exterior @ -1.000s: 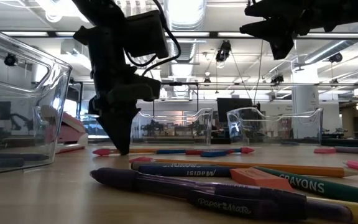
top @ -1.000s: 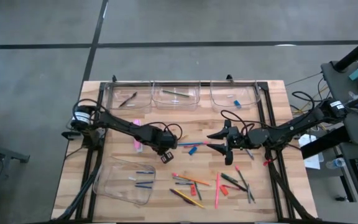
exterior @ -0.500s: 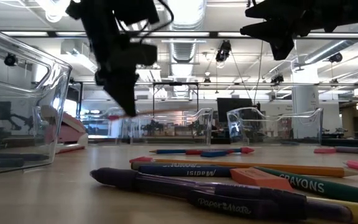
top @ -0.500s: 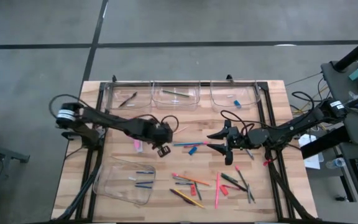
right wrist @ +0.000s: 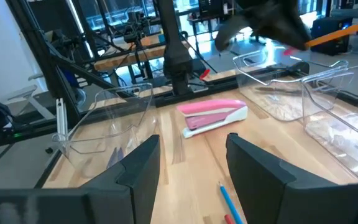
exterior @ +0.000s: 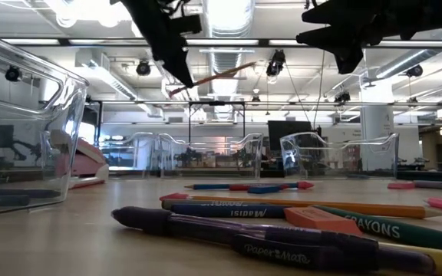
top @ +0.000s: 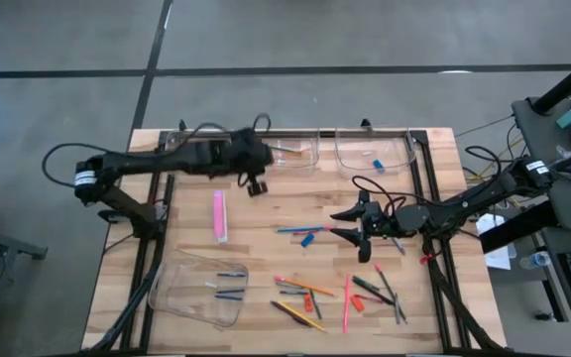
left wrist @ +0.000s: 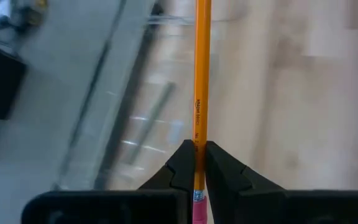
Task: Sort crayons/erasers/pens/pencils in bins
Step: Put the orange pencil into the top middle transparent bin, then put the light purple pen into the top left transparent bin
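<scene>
Aloft, an orange pencil (left wrist: 202, 81) w/ pink eraser end hangs pinched in the left gripper (left wrist: 195, 163), above the middle bin (top: 287, 154) at the table's far edge. The right gripper (top: 350, 226) hovers mid-table, fingers spread & empty, near loose pens (top: 370, 289) & crayons (top: 309, 238).

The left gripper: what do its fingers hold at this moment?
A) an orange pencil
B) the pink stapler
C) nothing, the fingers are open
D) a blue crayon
A: in the left wrist view the fingers of the left gripper are shut on an orange pencil, and the low view shows the pencil carried in the air.
</scene>
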Tool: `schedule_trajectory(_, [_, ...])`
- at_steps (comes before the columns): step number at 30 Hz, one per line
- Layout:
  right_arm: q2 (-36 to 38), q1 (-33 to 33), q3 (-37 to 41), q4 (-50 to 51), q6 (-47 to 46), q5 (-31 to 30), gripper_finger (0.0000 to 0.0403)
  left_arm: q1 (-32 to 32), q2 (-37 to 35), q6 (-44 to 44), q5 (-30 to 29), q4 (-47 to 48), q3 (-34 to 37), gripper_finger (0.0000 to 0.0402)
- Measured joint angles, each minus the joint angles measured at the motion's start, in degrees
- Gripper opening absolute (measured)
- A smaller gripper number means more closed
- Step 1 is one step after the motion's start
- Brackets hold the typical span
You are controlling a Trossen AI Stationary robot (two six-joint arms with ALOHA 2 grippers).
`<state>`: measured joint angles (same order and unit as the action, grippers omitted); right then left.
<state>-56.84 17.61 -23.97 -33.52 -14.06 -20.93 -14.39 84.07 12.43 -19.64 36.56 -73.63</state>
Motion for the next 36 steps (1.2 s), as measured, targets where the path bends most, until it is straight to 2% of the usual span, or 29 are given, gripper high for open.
schedule_trajectory(5, [0.0, 0.0, 0.0, 0.04, -0.94, -0.13, 0.0173, -6.35, 4.12, 8.67, 0.71, 0.77, -1.21, 0.0009])
schedule_trajectory(10, [0.0, 0.0, 0.0, 0.22, -1.25, -0.13, 0.0173, -10.0, 8.22, 14.89, 0.25, 0.6, -1.55, 0.0008])
schedule_trajectory(16, [0.0, 0.0, 0.02, 0.17, -3.0, -0.13, 0.0173, -11.8, 11.32, 19.75, -2.97, -0.51, -1.79, 0.0008])
schedule_trajectory(25, [0.04, 0.0, -0.07, 0.03, -4.86, -0.13, 0.0173, -13.32, 14.05, 24.55, -3.21, -5.38, -1.81, 0.0013])
schedule_trajectory(29, [0.09, 0.0, -0.07, 0.24, -4.88, -0.13, 0.0173, -13.51, 14.03, 23.52, -3.56, -6.29, -2.29, 0.0045])
schedule_trajectory(36, [0.11, 0.0, -0.09, 0.26, -4.14, -0.09, 0.0173, -13.34, 12.81, 19.58, -6.19, -5.98, -4.69, 0.0139])
